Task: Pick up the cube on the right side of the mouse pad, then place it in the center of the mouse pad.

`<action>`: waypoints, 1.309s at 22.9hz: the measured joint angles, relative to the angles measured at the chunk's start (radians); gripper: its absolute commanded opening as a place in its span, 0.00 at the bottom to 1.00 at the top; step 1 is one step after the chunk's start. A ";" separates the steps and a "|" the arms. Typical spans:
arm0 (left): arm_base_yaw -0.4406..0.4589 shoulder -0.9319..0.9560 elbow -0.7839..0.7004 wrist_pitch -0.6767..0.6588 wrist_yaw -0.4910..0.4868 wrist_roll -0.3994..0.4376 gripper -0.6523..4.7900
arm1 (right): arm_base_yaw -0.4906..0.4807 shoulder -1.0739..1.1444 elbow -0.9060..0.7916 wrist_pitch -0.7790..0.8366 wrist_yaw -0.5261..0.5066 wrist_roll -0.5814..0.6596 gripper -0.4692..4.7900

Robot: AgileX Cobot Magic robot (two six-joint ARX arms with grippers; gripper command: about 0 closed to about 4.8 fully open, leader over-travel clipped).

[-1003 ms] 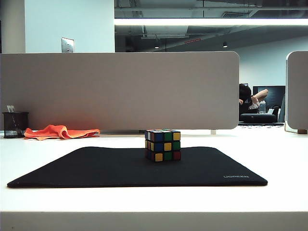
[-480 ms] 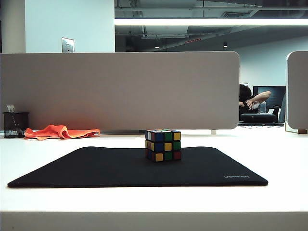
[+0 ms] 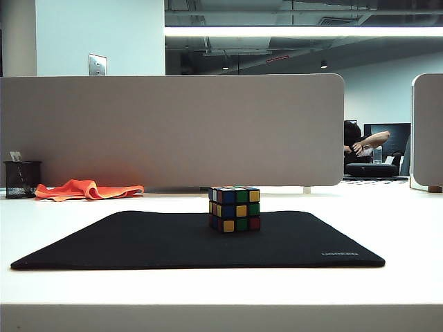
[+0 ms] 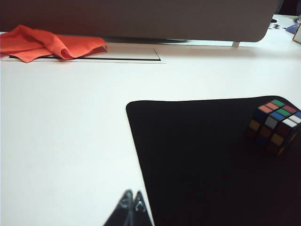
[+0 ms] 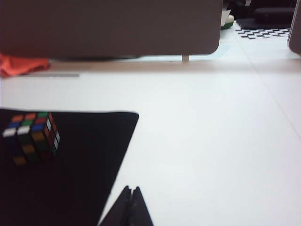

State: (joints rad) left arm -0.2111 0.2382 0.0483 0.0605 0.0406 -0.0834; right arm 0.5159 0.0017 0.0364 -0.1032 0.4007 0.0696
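Both tools were pressed together and carrying nothing: my left tool (image 4: 131, 203) showed only its joined tips at the bottom edge of the left wrist picture, over the white tabletop (image 4: 66, 141) just beside the near left corner of the mouse pad (image 4: 202, 165), and my right tool (image 5: 130, 200) sat the same way at the bottom of the right wrist picture, by the pad's (image 5: 80, 160) right-hand edge. Neither tool appeared in the exterior picture, so I judged both arms were drawn back from the work area.

In that exterior picture the cube (image 3: 234, 208) stood upright on the mouse pad (image 3: 173, 242), close to the middle of the frame and toward the pad's far edge, touching nothing else. From the left wrist it (image 4: 275, 125) sat at the right; from the right wrist it (image 5: 32, 136) sat at the left. I read the placing as done, with nothing left but perhaps a check on centring.
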 measured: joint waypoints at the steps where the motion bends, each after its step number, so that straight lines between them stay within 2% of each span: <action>1: 0.000 0.000 -0.004 -0.001 0.000 0.000 0.11 | 0.000 0.000 -0.006 0.000 0.000 -0.012 0.10; 6: 0.000 0.000 -0.027 0.049 0.000 0.003 0.11 | 0.003 0.000 -0.029 0.001 -0.002 -0.052 0.11; 10: 0.000 0.000 -0.045 0.079 0.000 0.047 0.11 | 0.003 0.000 -0.029 0.004 -0.055 -0.132 0.11; 13: 0.000 0.000 -0.045 0.079 0.000 0.071 0.11 | 0.004 0.000 -0.029 0.011 -0.062 -0.138 0.11; 30: 0.000 -0.023 -0.045 0.051 0.000 0.072 0.11 | 0.003 0.000 -0.029 0.008 -0.062 -0.138 0.11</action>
State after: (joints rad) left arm -0.2111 0.2157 0.0029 0.1112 0.0406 -0.0116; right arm 0.5194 0.0013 0.0071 -0.0956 0.3389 -0.0685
